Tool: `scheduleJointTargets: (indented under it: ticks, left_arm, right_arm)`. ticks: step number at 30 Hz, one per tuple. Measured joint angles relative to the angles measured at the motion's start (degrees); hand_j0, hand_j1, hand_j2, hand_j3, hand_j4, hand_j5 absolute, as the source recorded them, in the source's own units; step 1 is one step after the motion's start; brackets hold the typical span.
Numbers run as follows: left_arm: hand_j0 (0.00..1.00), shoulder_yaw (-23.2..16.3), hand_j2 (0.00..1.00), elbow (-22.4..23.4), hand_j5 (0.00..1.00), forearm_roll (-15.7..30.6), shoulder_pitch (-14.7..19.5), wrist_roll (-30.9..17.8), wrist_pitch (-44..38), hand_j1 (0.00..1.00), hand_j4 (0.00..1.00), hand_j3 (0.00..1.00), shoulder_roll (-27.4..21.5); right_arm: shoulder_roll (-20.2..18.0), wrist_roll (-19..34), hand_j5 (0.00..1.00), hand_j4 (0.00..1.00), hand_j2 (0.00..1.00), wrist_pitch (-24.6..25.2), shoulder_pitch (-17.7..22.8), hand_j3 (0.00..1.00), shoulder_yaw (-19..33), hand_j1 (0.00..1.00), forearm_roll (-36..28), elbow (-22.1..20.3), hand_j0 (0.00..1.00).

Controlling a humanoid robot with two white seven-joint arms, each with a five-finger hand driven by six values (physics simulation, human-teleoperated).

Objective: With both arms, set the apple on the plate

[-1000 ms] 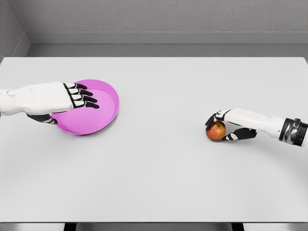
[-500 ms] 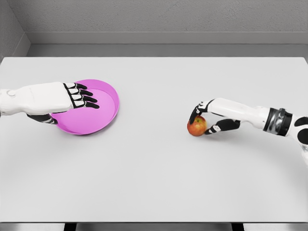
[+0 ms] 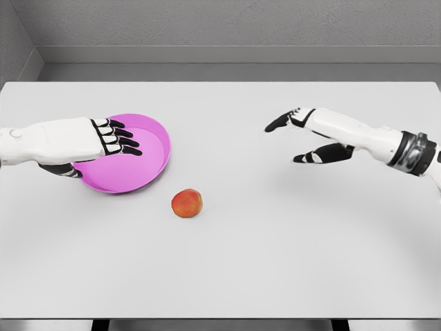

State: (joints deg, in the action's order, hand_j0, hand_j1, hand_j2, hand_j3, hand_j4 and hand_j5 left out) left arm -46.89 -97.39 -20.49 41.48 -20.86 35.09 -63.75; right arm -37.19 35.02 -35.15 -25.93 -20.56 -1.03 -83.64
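From my seat the wide, flat, pale grey table fills nearly the whole frame, running from the left edge to the right edge, with a grey wall band across the top.

Next in size I see the round, shallow, magenta plastic plate at the middle left of the frame, sitting on the table with its raised rim turned toward the centre.

My white left arm enters from the left edge at mid height, and the left hand lies over the plate's left half, covering that part of the rim. Its black-tipped fingers are stretched out flat over the plate's inner floor, relaxed and holding nothing.

My white right arm comes in from the right edge, slightly above mid height. The right hand hovers in the centre right of the frame with thumb and fingers spread apart, empty.

Smallest is the round red-and-yellow apple, resting on the bare table just left of the frame's centre. It sits near the plate's lower right rim but not touching it, and well apart from the right hand. Neither hand is in contact with it.
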Motion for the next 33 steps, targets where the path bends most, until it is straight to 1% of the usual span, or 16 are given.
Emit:
scheduleJointTargets:
  ticks: [2,4,8,12,16,19,20,24,28,33]
  left_arm:
    - [1.00,-0.02,1.00,-0.02,1.00,0.01,0.00,0.00,0.00,1.00,1.00,1.00,0.04]
    - [1.00,-0.12,1.00,-0.07,1.00,0.01,0.18,-0.38,0.00,1.00,1.00,1.00,1.28]
    - [1.00,-1.31,1.00,-1.00,1.00,0.10,0.53,-3.58,0.01,1.00,1.00,1.00,7.28]
    - [1.00,-2.14,1.00,-2.07,1.00,0.41,0.88,-4.59,0.01,1.00,1.00,1.00,10.30]
    - [1.00,-2.63,1.00,-2.36,1.00,0.47,1.14,-4.90,0.02,1.00,1.00,1.00,11.49]
    - [1.00,-2.74,1.00,-2.39,1.00,0.45,1.84,-4.97,0.02,1.00,1.00,1.00,12.03]
    - [1.00,-2.78,1.00,-2.37,1.00,0.41,2.55,-4.99,0.02,1.00,1.00,1.00,12.52]
    - [1.00,-2.91,1.00,-2.17,1.00,0.06,2.64,-5.33,0.02,1.00,1.00,1.00,14.92]
    - [1.00,-5.12,1.00,-2.01,1.00,-0.35,2.99,-5.60,0.02,1.00,1.00,1.00,16.66]
    - [1.00,-6.60,1.00,-1.65,1.00,-2.76,2.81,-5.79,0.03,1.00,1.00,1.00,17.06]
  right_arm:
    - [-0.54,0.00,1.00,1.00,1.00,0.01,0.26,1.00,1.53,1.00,-0.01,0.65,1.00]
    - [-0.84,0.00,1.00,1.00,1.00,0.00,0.97,1.00,2.26,1.00,0.21,1.13,1.00]
    - [-1.18,0.00,1.00,1.00,1.00,0.00,0.53,1.00,2.74,1.00,0.91,1.63,1.00]
    - [-1.25,0.00,1.00,1.00,1.00,-0.01,0.79,1.00,3.03,1.00,2.22,2.64,1.00]
    - [-1.84,0.01,1.00,1.00,1.00,-0.02,0.70,1.00,3.17,1.00,2.63,4.76,1.00]
    - [-2.59,0.01,1.00,1.00,1.00,-0.02,1.05,1.00,3.26,1.00,2.74,5.25,1.00]
    - [-2.81,0.01,1.00,1.00,1.00,-0.02,1.06,1.00,3.27,1.00,2.76,5.33,1.00]
    - [-3.48,0.01,1.00,1.00,1.00,-0.02,1.23,1.00,3.30,1.00,2.75,5.45,1.00]
    - [-3.67,0.01,1.00,1.00,1.00,-0.01,1.23,1.00,3.28,1.00,2.73,5.44,1.00]
    - [-3.77,0.01,1.00,1.00,1.00,-0.01,1.32,1.00,3.25,1.00,2.72,5.48,1.00]
